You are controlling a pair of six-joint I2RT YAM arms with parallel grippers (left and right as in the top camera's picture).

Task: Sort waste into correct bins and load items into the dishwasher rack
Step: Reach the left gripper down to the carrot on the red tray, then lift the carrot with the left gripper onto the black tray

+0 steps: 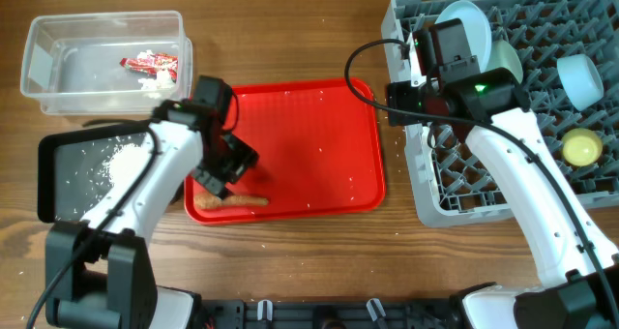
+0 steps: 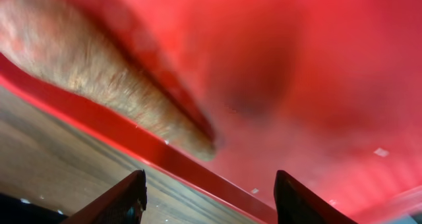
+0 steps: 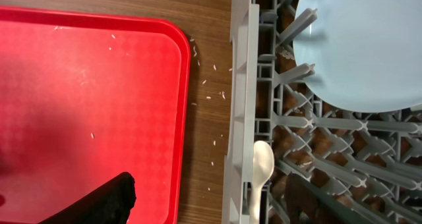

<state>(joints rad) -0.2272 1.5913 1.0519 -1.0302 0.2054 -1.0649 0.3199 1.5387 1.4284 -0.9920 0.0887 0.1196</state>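
Wooden table (image 1: 290,261), overhead + wrist views. L fingers (image 2: 125,197): apart, holding nothing, low over big flat red serving tray (image 1: 319,145). Thin orange-brown food stick (image 2: 112,85) lies just ahead of them, along the tray's near rim. R fingers (image 3: 99,201): wide apart at rack edge, w/ white plastic spoon (image 3: 262,171) between them on the rim; contact can't be told. Clear rectangular plastic tub (image 1: 34,77): crumpled red-and-white wrappers (image 1: 150,65). Shallow black tray (image 1: 58,174): heap of white rice-like grains (image 1: 124,163). Large grey pegged plastic rack (image 1: 430,184): round light-blue plate (image 1: 464,24), pale-green bowl (image 1: 503,63), light-blue bowl (image 1: 583,80), small yellow cup (image 1: 580,147).
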